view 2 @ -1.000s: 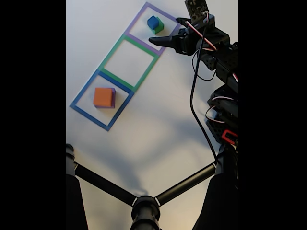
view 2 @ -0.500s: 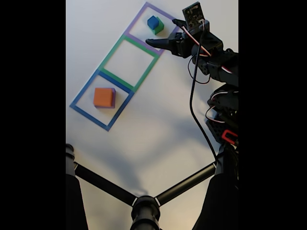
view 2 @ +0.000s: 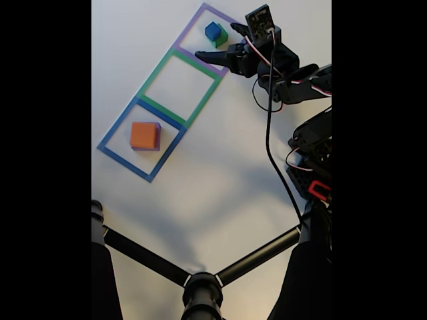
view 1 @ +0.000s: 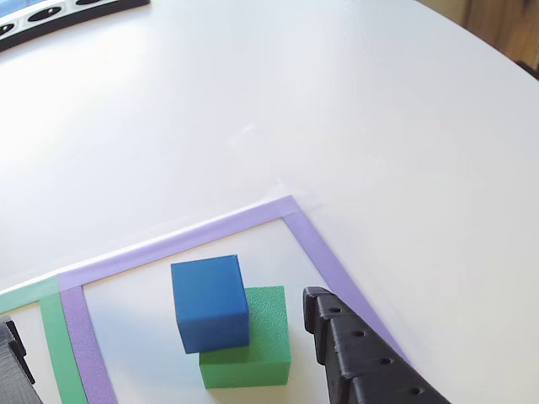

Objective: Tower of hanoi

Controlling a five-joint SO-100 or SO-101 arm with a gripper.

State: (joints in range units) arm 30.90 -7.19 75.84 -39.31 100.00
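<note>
In the fixed view a small blue cube (view 2: 212,29) sits on a green cube (view 2: 221,37) inside the purple tape square (view 2: 189,27). An orange cube (view 2: 143,135) rests on a purple block in the blue tape square (view 2: 119,123). The green tape square (view 2: 155,72) between them holds nothing. My gripper (view 2: 215,41) is open, one finger on each side of the blue-on-green stack. In the other view the blue cube (view 1: 209,303) lies skewed on the green cube (view 1: 253,347), with one black finger (view 1: 362,362) to its right and another at the left edge.
The arm's body and cables (view 2: 310,133) fill the right side of the fixed view. Black tripod legs (view 2: 200,287) cross the bottom. A black object (view 1: 50,15) lies at the far top left of the round white table (view 1: 379,126) in the other view.
The gripper has moved left from beside the purple square, so its open fingers now flank the blue-and-green stack. No cube has moved.
</note>
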